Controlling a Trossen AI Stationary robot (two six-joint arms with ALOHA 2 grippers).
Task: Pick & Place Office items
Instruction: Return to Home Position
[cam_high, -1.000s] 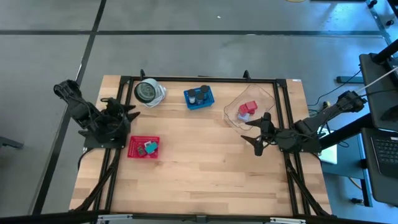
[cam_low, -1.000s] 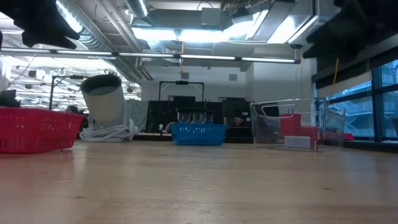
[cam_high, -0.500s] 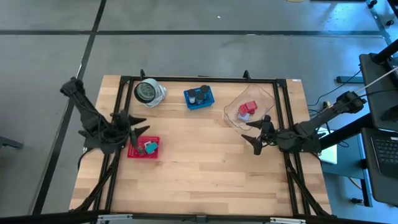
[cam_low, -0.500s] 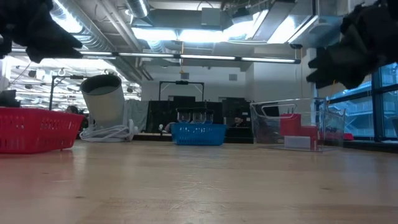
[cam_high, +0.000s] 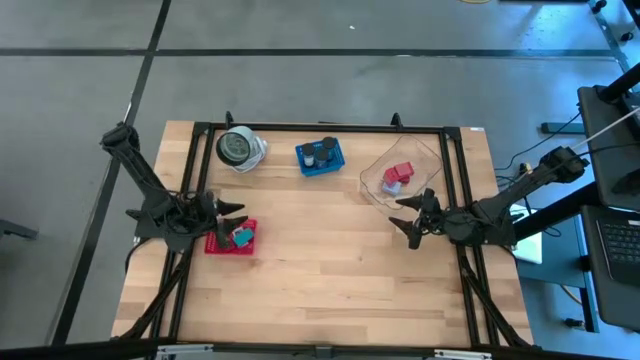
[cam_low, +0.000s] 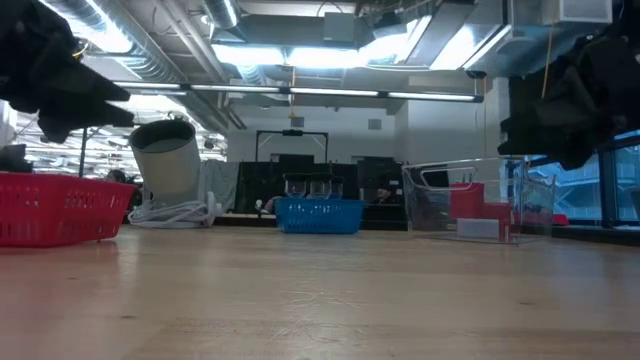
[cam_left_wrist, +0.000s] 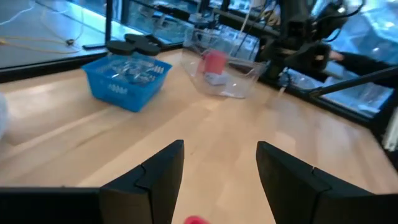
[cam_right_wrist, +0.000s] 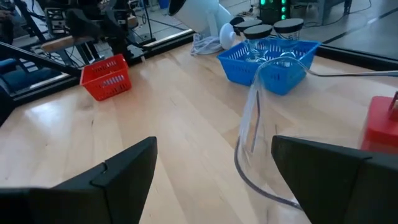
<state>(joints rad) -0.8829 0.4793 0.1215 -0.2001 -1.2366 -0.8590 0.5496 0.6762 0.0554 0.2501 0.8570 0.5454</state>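
Two empty sets of spread fingers: left gripper (cam_high: 228, 213) at red basket (cam_high: 214, 247), right gripper (cam_high: 407, 219) beside clear tub (cam_high: 371, 181); nothing held, presumably homing.

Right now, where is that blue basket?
In the high view the blue basket sits at the far side of the table, between the round disc and the clear tub.

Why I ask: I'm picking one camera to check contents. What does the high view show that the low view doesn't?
Only the high view: pieces inside the red tray, a teal block among them, and the open left claw above that tray's edge, the right claw beside the clear tub. Only the low view: the room and ceiling lights behind the table. Both: tray, tub, blue basket, grey-and-white disc, parts of the left arm and right arm.
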